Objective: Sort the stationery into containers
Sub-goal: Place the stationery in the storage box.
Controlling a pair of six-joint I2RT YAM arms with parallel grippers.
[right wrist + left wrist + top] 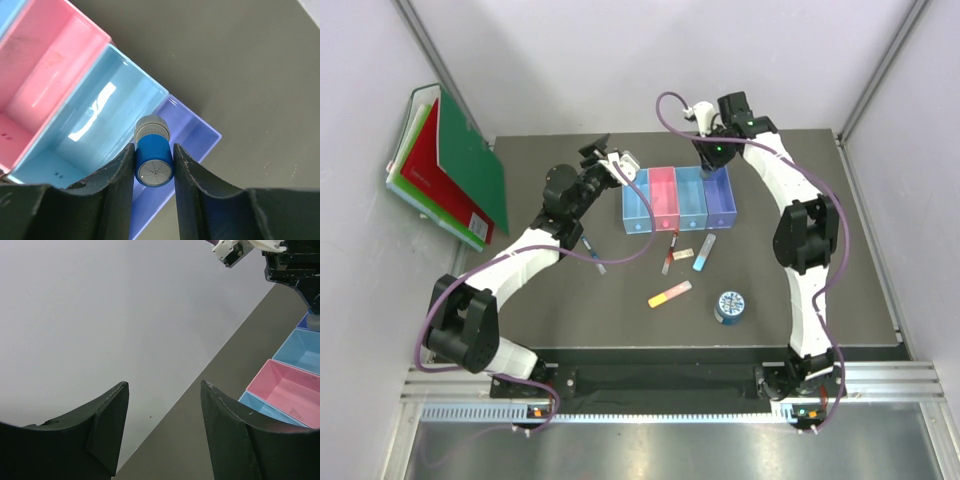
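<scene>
Currently, grey-capped blue bottle (pixel 155 170): small, rigid, likely light and slick-sided, best pinched across its barrel, as the right end effector (pixel 153 148) holds it above the wall between blue bin (pixel 100 115) and violet-blue bin (pixel 197 135); left end effector (pixel 164 390) wide, empty.

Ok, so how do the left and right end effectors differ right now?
The left end effector stands open and empty; the right end effector is shut on the grey-capped blue bottle. The left one sits off the light-blue end of the row of bins; the right one hangs over its blue and violet-blue end. Both hover near the bins' far side.
</scene>
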